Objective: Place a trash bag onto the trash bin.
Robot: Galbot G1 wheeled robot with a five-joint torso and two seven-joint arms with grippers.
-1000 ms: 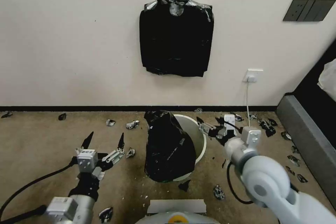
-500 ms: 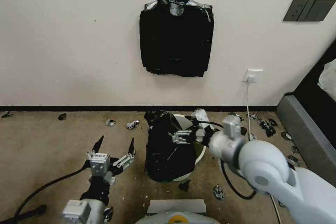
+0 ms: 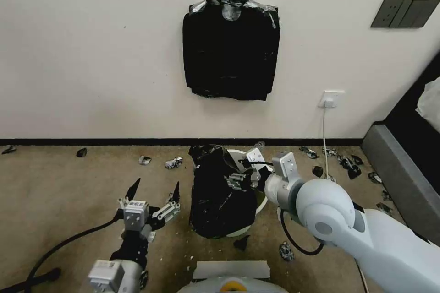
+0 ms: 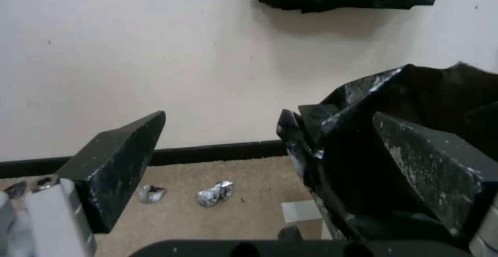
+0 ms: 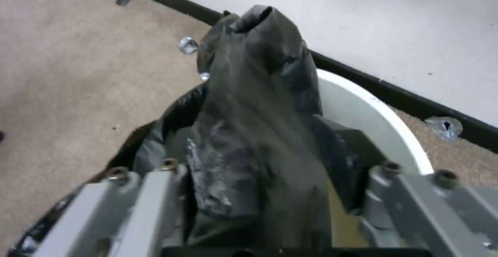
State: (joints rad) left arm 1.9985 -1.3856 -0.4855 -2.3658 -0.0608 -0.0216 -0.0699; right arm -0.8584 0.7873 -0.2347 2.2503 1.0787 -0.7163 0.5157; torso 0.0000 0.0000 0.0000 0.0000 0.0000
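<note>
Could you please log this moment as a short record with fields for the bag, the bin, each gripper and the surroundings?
trash bag: crinkled black, draped over the left side of the bin, bunched upward
trash bin: cream-white, on the carpet near the wall, right rim bare
right gripper: at the bag over the bin, fingers on either side of a fold
left gripper: open, left of the bin, apart from the bag
bundle of black bags: hanging on the wall
black scraps: scattered on the carpet

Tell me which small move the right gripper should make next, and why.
Probably it should close on the fold. The right gripper is open at the crinkled glossy black plastic trash bag, with a fold between its fingers. The bag drapes over one side of the round cream-white plastic trash bin, leaving only its right rim uncovered. The open left gripper waits beside.
</note>
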